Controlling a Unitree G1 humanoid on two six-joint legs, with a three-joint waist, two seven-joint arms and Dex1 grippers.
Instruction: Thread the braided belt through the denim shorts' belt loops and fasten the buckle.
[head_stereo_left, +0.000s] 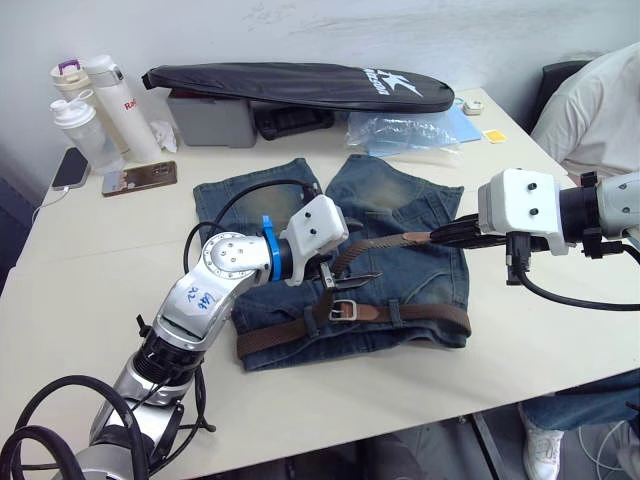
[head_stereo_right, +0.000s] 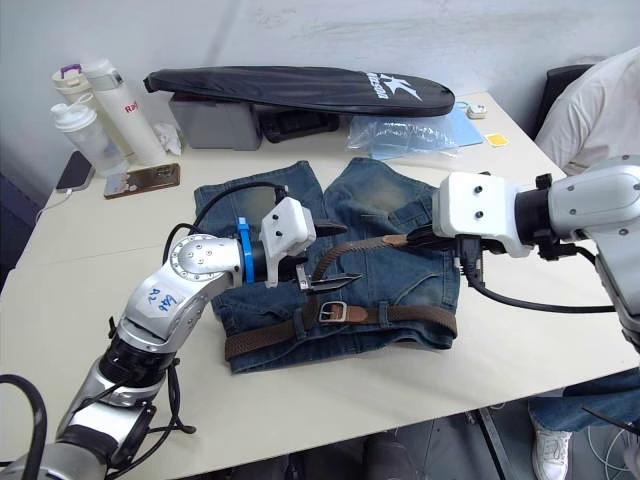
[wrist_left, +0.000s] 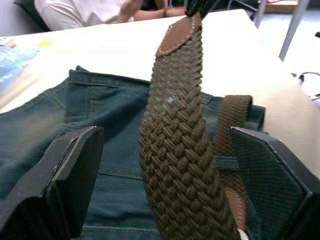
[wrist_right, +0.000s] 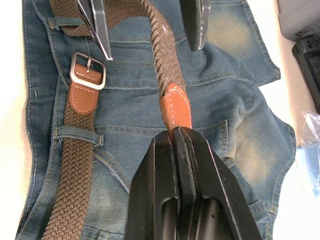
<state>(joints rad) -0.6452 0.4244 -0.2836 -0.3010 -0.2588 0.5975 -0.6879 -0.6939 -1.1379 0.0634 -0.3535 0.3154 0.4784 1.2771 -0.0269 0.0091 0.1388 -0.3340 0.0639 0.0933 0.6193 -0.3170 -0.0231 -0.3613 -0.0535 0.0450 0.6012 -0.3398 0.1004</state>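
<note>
writing: none readable on task items
right claw (wrist_right: 176, 131): clamped on leather tip of braided belt (head_stereo_left: 400, 240)
left claw (wrist_left: 165, 185): wide, belt between fingers, untouched
buckle (wrist_right: 87, 70): flat on denim shorts (head_stereo_left: 400, 200)
shorts: on surface (head_stereo_left: 90, 280)

Braided belt (head_stereo_left: 400, 315) thru denim shorts (head_stereo_left: 400, 215) waistband, unbuckled.

Far edge of table (head_stereo_left: 90, 300): black racket bag (head_stereo_left: 300, 85) laid over grey box (head_stereo_left: 212, 120). Clear bluish plastic bag (head_stereo_left: 405, 132) just right of it. Far left: bottles (head_stereo_left: 95, 105), smartphone (head_stereo_left: 139, 178). Person in white shirt (head_stereo_left: 595, 105) seated far right.
</note>
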